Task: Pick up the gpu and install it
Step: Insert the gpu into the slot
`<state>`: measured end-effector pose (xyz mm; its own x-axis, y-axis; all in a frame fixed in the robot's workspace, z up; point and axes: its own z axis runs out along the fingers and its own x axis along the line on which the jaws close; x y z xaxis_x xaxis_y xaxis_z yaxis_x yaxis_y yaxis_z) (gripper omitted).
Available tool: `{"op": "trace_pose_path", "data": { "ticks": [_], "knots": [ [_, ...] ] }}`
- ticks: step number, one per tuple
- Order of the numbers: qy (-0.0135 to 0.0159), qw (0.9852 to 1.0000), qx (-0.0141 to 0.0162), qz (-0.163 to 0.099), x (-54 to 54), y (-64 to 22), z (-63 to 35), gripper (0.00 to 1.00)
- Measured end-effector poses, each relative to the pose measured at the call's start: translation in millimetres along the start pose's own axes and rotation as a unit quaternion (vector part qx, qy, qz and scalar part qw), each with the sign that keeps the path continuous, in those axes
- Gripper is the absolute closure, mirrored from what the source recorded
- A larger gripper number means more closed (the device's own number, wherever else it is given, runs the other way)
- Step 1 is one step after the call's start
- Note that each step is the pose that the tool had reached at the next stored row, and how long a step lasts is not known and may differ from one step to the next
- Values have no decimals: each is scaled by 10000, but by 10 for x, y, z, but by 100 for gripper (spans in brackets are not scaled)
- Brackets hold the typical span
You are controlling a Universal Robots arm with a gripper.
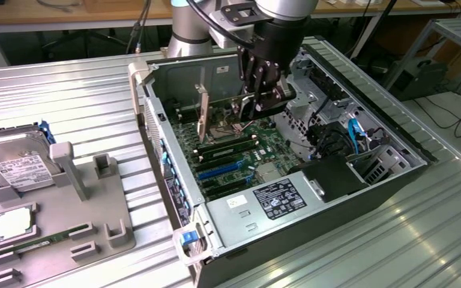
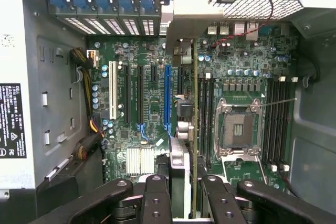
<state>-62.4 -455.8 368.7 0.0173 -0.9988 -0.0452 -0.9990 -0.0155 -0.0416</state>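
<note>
Gripper (image 1: 259, 107) is down inside the open PC case (image 1: 391, 135), jaws partly closed and clamped on the gpu (image 1: 224, 111). In the wrist view the two black fingers (image 2: 157, 200) sit either side of the card, pressing on it from both faces, gripper (image 2: 186, 203) centred on it. The gpu (image 2: 195, 129) shows edge-on there as a thin line running away from the jaws. It stands on edge, upright, silver bracket (image 1: 202, 109) at the end facing the case's rear wall. The card is over the motherboard (image 2: 152, 108), just beside the long blue slot (image 2: 167, 98) on one side, with the CPU socket (image 2: 239, 129) and memory slots (image 2: 275, 119) on the other. Cannot tell if its lower edge is touching a slot or just above one. The white slot (image 2: 112, 90) and black slots lie further off on the same board. In the exterior view the power supply (image 1: 278, 201) with its label fills the near end of the case, with blue slots (image 1: 218, 172) between it and the card. Outside the case, on the exterior view's left, a grey fixture tray (image 1: 78, 180) sits on the ribbed metal table (image 1: 94, 96). The tray carries a hard drive (image 1: 14, 165), a square chip (image 1: 14, 223) and a narrow green memory stick (image 1: 42, 243), all well apart from the gripper.
</note>
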Motion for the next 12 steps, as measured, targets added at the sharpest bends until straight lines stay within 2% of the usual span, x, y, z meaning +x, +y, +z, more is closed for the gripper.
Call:
{"op": "trace_pose_path", "data": {
  "ticks": [7,12],
  "knots": [
    [-1,10000,-1,16,3,2,30,72],
    [2,10000,-20,41,8,2,56,72]
  ]
}}
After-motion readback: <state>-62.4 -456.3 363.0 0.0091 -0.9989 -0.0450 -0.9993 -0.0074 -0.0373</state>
